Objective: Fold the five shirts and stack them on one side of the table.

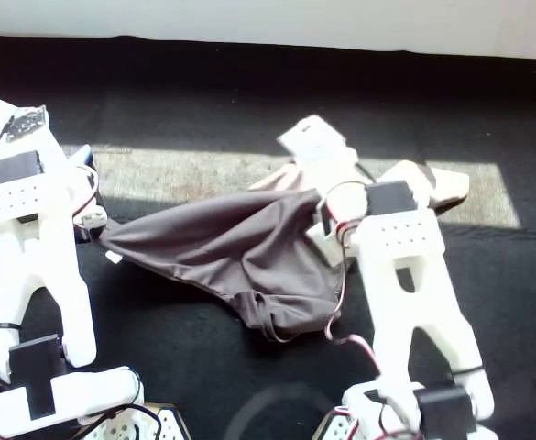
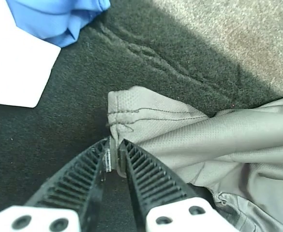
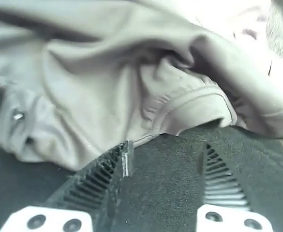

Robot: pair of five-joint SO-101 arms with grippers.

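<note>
On the dark table (image 1: 249, 82), the grey shirt (image 1: 240, 252) is lying bunched between the arms. The left gripper (image 2: 115, 145) is pinching its hem (image 2: 119, 115), while the right gripper (image 3: 168, 147) is gaping just beside what is perhaps a cuff (image 3: 194, 104).

The bench (image 1: 203, 101) is covered in a dark, carpet-like cloth, and a strip of sunlight (image 1: 185, 174) runs across it from left to right. A grey shirt (image 1: 240, 247) lies crumpled across the middle. Near the shirt's left corner, a blue cloth (image 2: 59, 17) lies touching a white sheet (image 2: 15, 67). A pale cloth (image 1: 446, 188) lies on the right in the sunlit strip.
</note>
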